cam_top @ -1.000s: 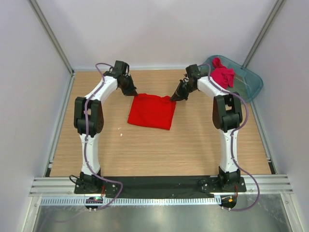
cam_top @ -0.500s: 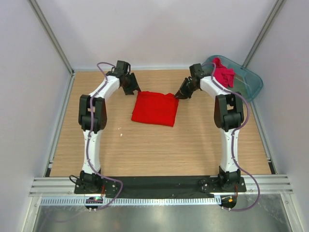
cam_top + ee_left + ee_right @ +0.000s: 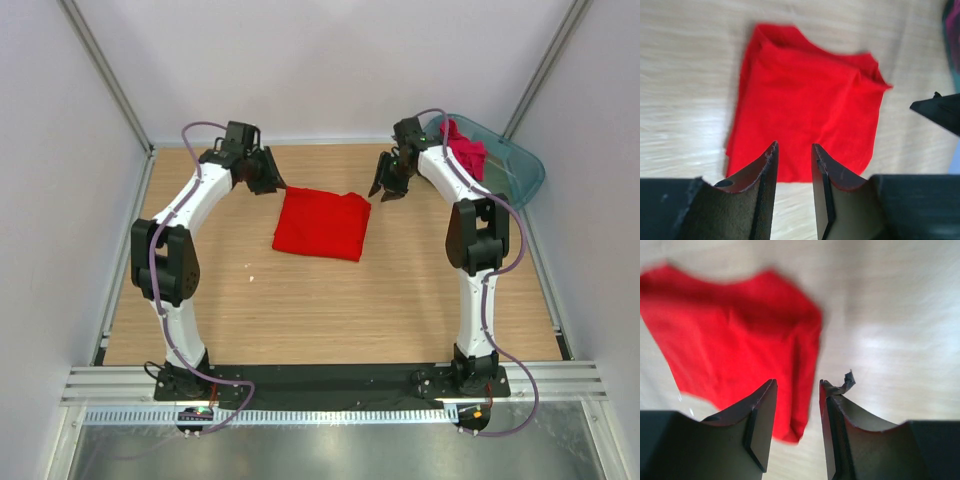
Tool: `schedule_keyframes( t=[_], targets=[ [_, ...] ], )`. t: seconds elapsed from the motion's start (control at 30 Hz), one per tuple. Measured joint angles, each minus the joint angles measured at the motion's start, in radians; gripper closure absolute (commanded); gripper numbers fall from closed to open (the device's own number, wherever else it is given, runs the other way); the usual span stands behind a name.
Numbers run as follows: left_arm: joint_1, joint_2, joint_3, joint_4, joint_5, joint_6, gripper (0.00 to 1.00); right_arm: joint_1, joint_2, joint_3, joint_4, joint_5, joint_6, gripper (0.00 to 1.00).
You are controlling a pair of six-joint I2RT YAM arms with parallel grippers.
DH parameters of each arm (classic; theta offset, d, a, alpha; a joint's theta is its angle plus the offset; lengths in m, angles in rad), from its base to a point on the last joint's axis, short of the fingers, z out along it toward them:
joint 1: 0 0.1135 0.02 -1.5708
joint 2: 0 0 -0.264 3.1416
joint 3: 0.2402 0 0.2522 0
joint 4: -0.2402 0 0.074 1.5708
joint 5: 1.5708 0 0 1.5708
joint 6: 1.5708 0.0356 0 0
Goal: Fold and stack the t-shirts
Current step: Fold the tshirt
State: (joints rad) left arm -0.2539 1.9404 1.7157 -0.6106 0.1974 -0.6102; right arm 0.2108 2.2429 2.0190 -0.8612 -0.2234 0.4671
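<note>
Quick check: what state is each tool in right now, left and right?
Left tool: open, holding nothing, clear of the folded red t-shirt.
Right tool: open, holding nothing.

Parted, empty left tool (image 3: 794, 146) faces folded red t-shirt (image 3: 805, 107).

A pale wooden table (image 3: 400, 300) filled the enclosure, its grain running side to side. Plain white panels closed it in: a back wall (image 3: 320, 60), a left wall (image 3: 50, 250) and a right wall (image 3: 600, 230). Slanted metal posts (image 3: 107, 75) stood at the far corners. At the near edge lay a black strip (image 3: 330, 377), aluminium rails (image 3: 110, 385), a white slotted duct (image 3: 330, 415) and a dull steel sheet (image 3: 330, 455). The light was even and soft.
</note>
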Motion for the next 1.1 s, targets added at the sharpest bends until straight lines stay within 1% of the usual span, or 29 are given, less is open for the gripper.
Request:
schedule_keyframes(
  t=[0.03, 0.13, 0.17, 0.23, 0.3, 0.37, 0.43, 0.53, 0.7, 0.8, 0.87, 0.97, 1.1],
  targets=[
    [-0.010, -0.008, -0.026, 0.003, 0.014, 0.000, 0.67, 0.018, -0.034, -0.051, -0.004, -0.006, -0.008, 0.56],
    [-0.045, 0.017, -0.076, 0.011, 0.048, -0.002, 0.71, 0.100, -0.122, -0.190, 0.020, -0.035, -0.025, 0.68],
    [-0.054, 0.038, -0.082, 0.011, 0.058, -0.002, 0.71, 0.131, -0.142, -0.224, 0.032, -0.053, -0.025, 0.75],
    [-0.068, 0.090, -0.083, 0.007, 0.071, -0.001, 0.71, 0.185, -0.159, -0.272, 0.064, -0.094, -0.024, 0.85],
    [-0.071, 0.137, -0.083, -0.003, 0.072, 0.005, 0.72, 0.224, -0.164, -0.322, 0.109, -0.138, -0.021, 0.91],
    [-0.069, 0.172, -0.084, -0.016, 0.068, 0.014, 0.73, 0.229, -0.162, -0.359, 0.121, -0.169, -0.026, 0.95],
    [-0.066, 0.191, -0.088, -0.027, 0.059, 0.020, 0.74, 0.215, -0.162, -0.389, 0.135, -0.194, -0.025, 0.97],
    [-0.065, 0.195, -0.122, -0.024, 0.047, 0.020, 0.74, 0.176, -0.165, -0.467, 0.202, -0.243, -0.020, 0.98],
    [-0.072, 0.165, -0.177, 0.018, 0.038, 0.017, 0.74, 0.093, -0.185, -0.665, 0.340, -0.342, 0.028, 0.99],
    [-0.080, 0.139, -0.221, 0.041, 0.039, 0.016, 0.75, 0.037, -0.215, -0.747, 0.393, -0.403, 0.047, 0.99],
    [-0.090, 0.121, -0.251, 0.055, 0.039, 0.016, 0.76, 0.016, -0.240, -0.775, 0.396, -0.402, 0.039, 0.99],
    [-0.116, 0.067, -0.329, 0.090, 0.020, 0.010, 0.75, 0.002, -0.284, -0.791, 0.351, -0.355, 0.008, 0.99],
    [-0.168, -0.042, -0.468, 0.086, -0.003, -0.020, 0.71, 0.040, -0.364, -0.785, 0.303, -0.345, -0.001, 0.98]
  ],
)
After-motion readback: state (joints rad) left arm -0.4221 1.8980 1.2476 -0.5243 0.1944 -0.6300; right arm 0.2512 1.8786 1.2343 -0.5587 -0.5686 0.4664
